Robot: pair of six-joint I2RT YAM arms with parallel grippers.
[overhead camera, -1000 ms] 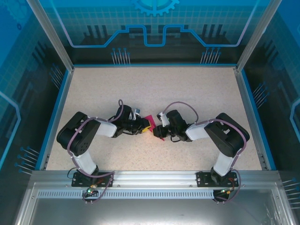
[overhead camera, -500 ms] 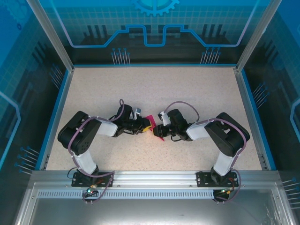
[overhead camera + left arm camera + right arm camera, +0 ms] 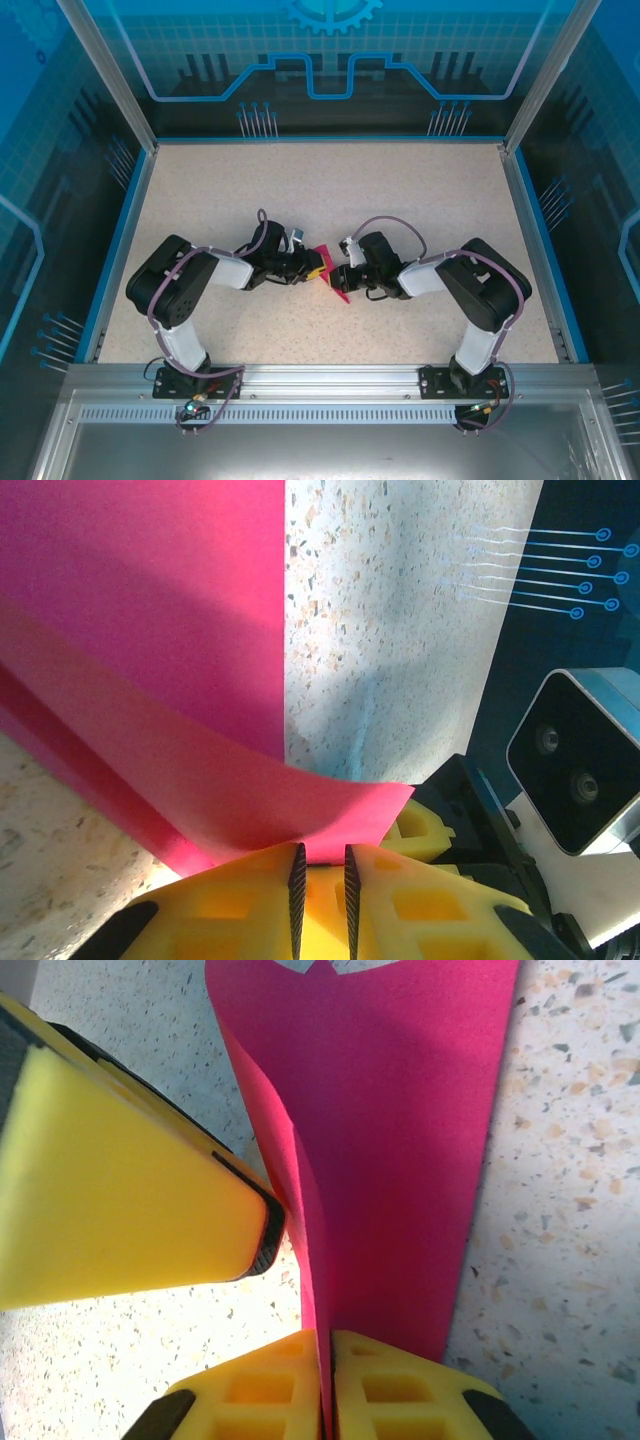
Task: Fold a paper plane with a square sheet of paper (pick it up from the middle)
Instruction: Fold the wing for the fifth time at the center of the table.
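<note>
The square sheet of paper (image 3: 327, 270), creased into a narrow doubled strip, sits at the middle of the worktop (image 3: 330, 190), caught between two arms that face each other from either side. The right gripper (image 3: 327, 1345) is closed tight on the folded edge, with the strip's long axis running straight out from it. The left gripper (image 3: 320, 858) is narrowed on a curled corner but its fingers stand apart, not pinching it, and that corner sits low in its own view; both arms are about equally near, the sheet lying crosswise between them
</note>
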